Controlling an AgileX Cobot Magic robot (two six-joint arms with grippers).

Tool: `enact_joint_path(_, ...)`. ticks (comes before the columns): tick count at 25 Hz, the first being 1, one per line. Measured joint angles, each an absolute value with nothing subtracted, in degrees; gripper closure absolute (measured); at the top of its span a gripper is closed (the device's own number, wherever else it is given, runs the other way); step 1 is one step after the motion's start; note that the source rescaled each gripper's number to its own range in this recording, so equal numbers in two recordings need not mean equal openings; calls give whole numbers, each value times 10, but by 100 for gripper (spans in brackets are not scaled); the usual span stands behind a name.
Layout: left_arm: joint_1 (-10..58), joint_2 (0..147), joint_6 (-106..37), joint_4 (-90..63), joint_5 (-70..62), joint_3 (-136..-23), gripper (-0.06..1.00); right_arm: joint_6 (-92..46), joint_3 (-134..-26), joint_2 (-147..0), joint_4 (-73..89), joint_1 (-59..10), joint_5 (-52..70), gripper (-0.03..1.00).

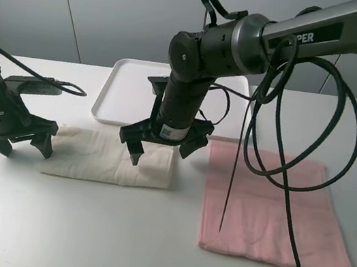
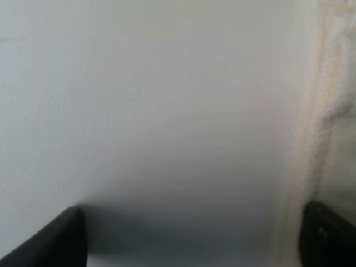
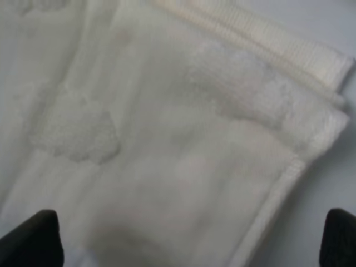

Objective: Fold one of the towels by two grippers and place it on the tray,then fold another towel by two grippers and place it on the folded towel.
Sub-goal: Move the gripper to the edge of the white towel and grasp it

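Note:
A cream white towel [image 1: 102,157] lies folded in a strip on the table in front of the white tray [image 1: 125,93]. A pink towel [image 1: 276,206] lies flat on the right. My left gripper [image 1: 22,144] is open and empty at the white towel's left end; in the left wrist view [image 2: 189,250] the towel's edge [image 2: 325,111] runs beside one finger [image 2: 328,236]. My right gripper [image 1: 159,154] is open and empty, low over the towel's right end; in the right wrist view [image 3: 183,250] the towel's layered corner [image 3: 267,111] lies between the fingers [image 3: 28,239].
The tray is at the back middle of the table with nothing on it. The right arm's black cables [image 1: 284,159] hang over the pink towel. Bare table lies in front of both towels.

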State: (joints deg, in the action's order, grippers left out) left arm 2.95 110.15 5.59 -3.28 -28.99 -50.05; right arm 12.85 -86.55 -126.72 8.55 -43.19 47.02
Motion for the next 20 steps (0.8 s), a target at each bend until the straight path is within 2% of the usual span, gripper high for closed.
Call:
enact_joint_path(15, 29, 1102, 57, -29, -290, -500, -5, 139, -880, -1307, 66, -432, 484, -3)
enact_joint_path(17, 29, 1102, 57, -29, -290, -500, -5, 141, -882, -1309, 66, -432, 484, 1)
enact_joint_path(20, 29, 1102, 57, -29, -290, -500, -5, 141, -882, -1310, 65, -432, 483, 19)
